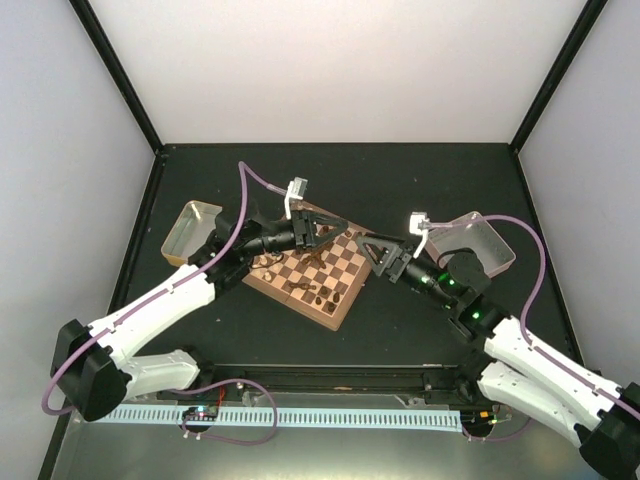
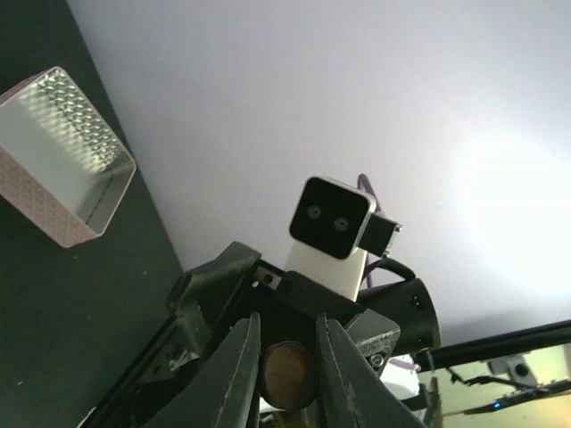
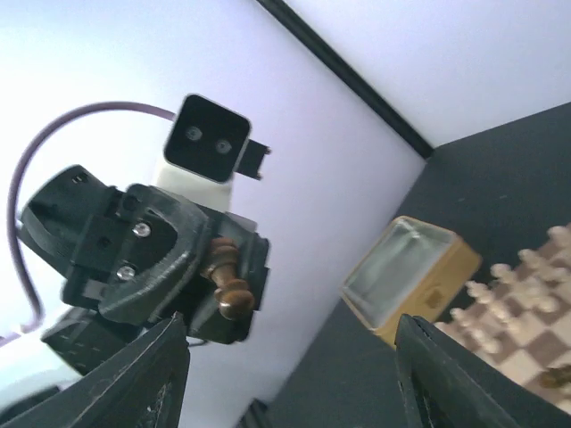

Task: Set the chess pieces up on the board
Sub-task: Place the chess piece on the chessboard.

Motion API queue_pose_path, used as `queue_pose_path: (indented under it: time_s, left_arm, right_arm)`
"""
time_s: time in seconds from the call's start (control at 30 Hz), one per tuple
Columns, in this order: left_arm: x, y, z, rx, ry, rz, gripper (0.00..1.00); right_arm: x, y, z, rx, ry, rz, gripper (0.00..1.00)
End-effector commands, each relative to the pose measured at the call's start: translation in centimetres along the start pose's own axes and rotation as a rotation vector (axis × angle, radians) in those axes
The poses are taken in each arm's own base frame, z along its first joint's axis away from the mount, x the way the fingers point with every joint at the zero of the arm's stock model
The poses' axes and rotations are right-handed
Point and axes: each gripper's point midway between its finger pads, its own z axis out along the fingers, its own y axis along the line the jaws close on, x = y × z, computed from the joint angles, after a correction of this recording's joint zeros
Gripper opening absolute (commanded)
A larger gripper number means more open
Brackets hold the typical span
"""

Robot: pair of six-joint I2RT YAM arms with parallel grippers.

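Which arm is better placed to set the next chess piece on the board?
Left. The left hand is shut on a dark brown wooden chess piece over the far edge of the checkered wooden board; the right hand is open and empty.

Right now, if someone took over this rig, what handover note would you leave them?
Left hand: shut on a dark chess piece, held off the board.
Right hand: open, empty, facing it.
Done: cream pieces stand in rows on the board; some dark pieces along its near side.
Left: set down the held piece, then any dark ones remaining.
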Motion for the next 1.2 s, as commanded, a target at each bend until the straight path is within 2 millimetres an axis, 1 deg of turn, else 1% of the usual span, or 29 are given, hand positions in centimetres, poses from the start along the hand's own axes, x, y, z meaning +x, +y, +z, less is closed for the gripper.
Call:
queue_pose_path:
  time_s: [0.0, 0.13, 0.27, 0.4, 0.63, 0.8, 0.9, 1.17]
  left_arm:
    - [-2.0, -4.8, -0.6, 0.123, -0.079, -0.026, 0.08]
    - [-2.0, -5.0, -0.5, 0.145, -0.079, -0.066, 0.08]
    - [-1.8, -5.0, -0.6, 0.17, -0.072, -0.097, 0.08]
    - [-1.5, -4.9, -0.5, 0.183, -0.059, -0.116, 0.08]
    - [-1.2, -4.6, -0.6, 0.182, -0.054, -0.129, 0.08]
    - [-1.0, -4.5, -0.5, 0.181, -0.048, -0.127, 0.08]
    - [-0.9, -4.5, -0.5, 0.182, -0.044, -0.128, 0.08]
    - [-0.8, -4.1, -0.4, 0.174, -0.041, -0.134, 0.08]
  right_arm:
    - [-2.6, 5.3, 0.9, -0.192, -0.02, 0.085, 0.63]
    - [-2.8, 6.4, 1.3, -0.243, -0.001, 0.076, 0.56]
    - [-2.8, 6.0, 1.6, -0.229, -0.007, 0.096, 0.49]
    - [-2.6, 5.5, 1.9, -0.211, -0.001, 0.103, 0.47]
    - [-3.0, 5.8, 2.3, -0.213, -0.004, 0.088, 0.38]
    - [-3.3, 6.2, 2.6, -0.226, -0.012, 0.062, 0.36]
    - [-3.4, 6.1, 2.7, -0.225, -0.011, 0.059, 0.31]
    - [-3.4, 6.4, 2.8, -0.233, -0.004, 0.063, 0.1]
